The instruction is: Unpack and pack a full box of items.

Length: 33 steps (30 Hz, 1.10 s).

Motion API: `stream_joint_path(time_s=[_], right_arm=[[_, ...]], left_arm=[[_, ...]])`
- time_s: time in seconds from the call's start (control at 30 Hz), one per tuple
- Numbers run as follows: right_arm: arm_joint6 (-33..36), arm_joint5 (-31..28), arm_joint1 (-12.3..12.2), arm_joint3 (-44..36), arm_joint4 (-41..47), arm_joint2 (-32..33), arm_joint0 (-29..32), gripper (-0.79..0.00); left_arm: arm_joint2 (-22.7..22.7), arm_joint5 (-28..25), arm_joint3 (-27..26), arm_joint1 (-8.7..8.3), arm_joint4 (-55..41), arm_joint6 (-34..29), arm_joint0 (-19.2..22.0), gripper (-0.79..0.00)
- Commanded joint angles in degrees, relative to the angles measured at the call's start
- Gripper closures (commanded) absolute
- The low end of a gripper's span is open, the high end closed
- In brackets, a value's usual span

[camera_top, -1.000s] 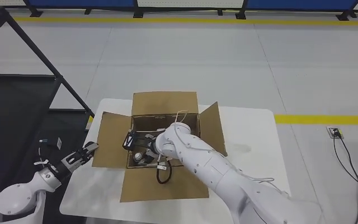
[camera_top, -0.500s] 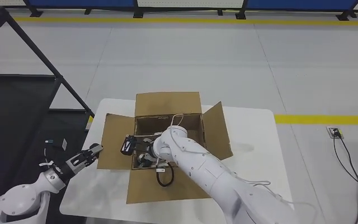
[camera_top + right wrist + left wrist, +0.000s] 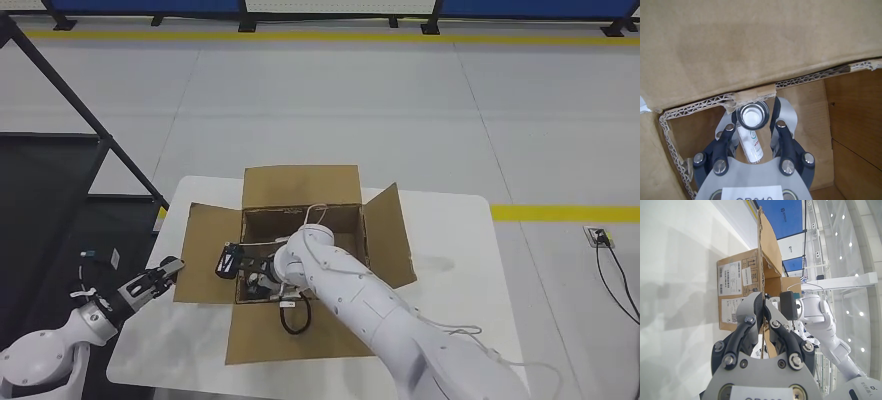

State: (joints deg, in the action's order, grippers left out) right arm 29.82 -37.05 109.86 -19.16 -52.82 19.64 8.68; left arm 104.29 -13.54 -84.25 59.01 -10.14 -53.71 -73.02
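Moved: box (image 3: 300,188) and left gripper (image 3: 763,303) have shifted slightly rightward across table (image 3: 450,245).
Left side: fingers pinched shut on box's left flap (image 3: 205,250).
Right side: right gripper (image 3: 753,110) inside box, fingers closing around bottle (image 3: 753,119) at its cap.

On the white table (image 3: 450,250), the left gripper (image 3: 172,266) touches the open box's (image 3: 300,187) side flap (image 3: 200,250); the right arm (image 3: 330,272) dips inside.
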Motion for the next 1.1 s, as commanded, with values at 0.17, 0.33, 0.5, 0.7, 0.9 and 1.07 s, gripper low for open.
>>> stream_joint_path(time_s=[0.17,0.33,0.5,0.7,0.9,1.07], right_arm=[[-0.7,1.6,0.1,0.4,-0.7,1.0,-1.3,0.000],[-0.2,4.0,-0.4,-0.6,-0.6,2.3,-2.4,0.000],[3.5,7.2,-1.4,-3.8,-0.1,4.1,-3.0,0.000],[7.7,10.1,-4.0,-11.1,-0.9,6.5,-2.0,0.000],[16.2,18.4,-9.3,-29.1,-5.5,11.3,3.8,0.000],[26.9,25.3,-13.5,-45.2,-10.9,16.5,10.5,0.000]], left_arm=[[-0.2,0.3,0.2,-0.30,-0.1,1.1,0.2,0.000],[-0.6,1.7,0.7,-0.50,-0.4,2.1,1.1,0.000],[-0.8,2.2,1.1,-0.76,-0.5,2.4,1.9,0.000],[-0.8,2.1,1.0,-1.07,-0.5,2.4,2.1,-0.548],[-1.1,2.8,0.5,-1.31,-0.7,2.9,2.1,-0.785],[-1.1,3.0,0.4,-1.34,-0.7,3.1,2.1,-0.785]])
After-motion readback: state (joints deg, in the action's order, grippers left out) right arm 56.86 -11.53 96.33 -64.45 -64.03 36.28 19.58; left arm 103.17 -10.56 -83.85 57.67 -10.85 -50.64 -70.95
